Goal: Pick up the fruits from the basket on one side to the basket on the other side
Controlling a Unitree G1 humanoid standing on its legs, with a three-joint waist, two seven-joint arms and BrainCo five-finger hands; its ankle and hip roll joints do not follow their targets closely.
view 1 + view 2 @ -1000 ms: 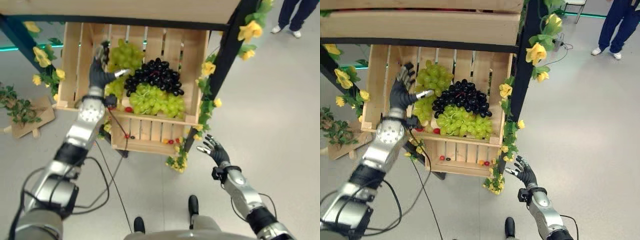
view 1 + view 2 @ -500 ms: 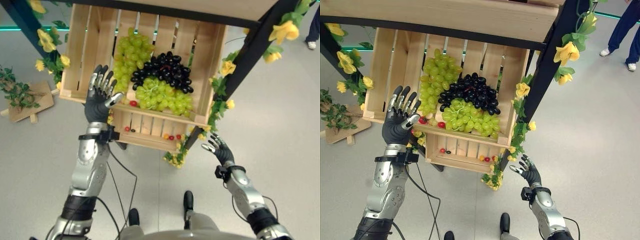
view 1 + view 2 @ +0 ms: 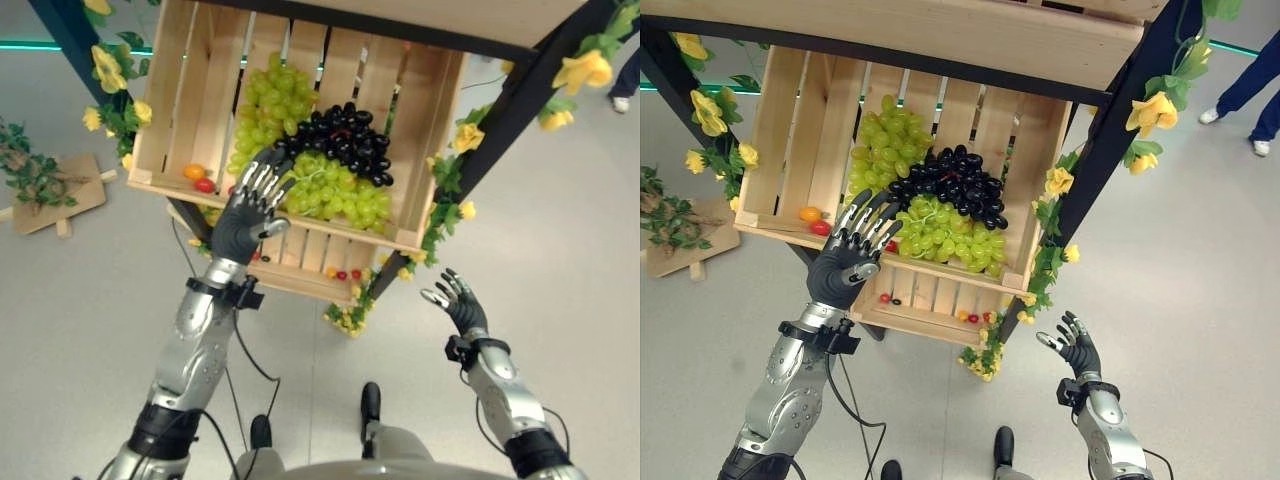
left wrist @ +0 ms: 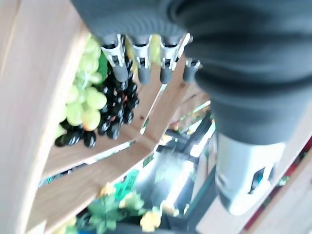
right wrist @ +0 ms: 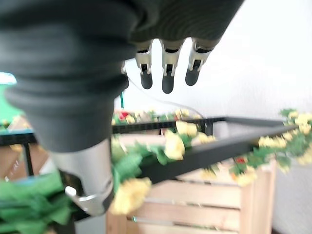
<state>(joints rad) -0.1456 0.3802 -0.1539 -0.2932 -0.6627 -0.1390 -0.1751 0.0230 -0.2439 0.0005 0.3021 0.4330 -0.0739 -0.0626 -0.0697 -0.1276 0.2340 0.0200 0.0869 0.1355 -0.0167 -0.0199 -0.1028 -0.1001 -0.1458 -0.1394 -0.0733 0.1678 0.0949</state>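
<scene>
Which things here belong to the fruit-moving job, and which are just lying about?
Part of the job:
- wooden crate
- green grapes
- black grapes
- left hand, open, at the crate's front edge
- right hand, open, idle

Lying about:
- yellow flowers
- lower crate
- small tomatoes

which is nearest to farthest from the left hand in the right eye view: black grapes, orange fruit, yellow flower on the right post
From the left hand:
1. Orange fruit, at the crate's front left corner, just left of the fingers.
2. Black grapes, mid-crate, beyond the fingertips.
3. Yellow flower, high on the right post.
</scene>
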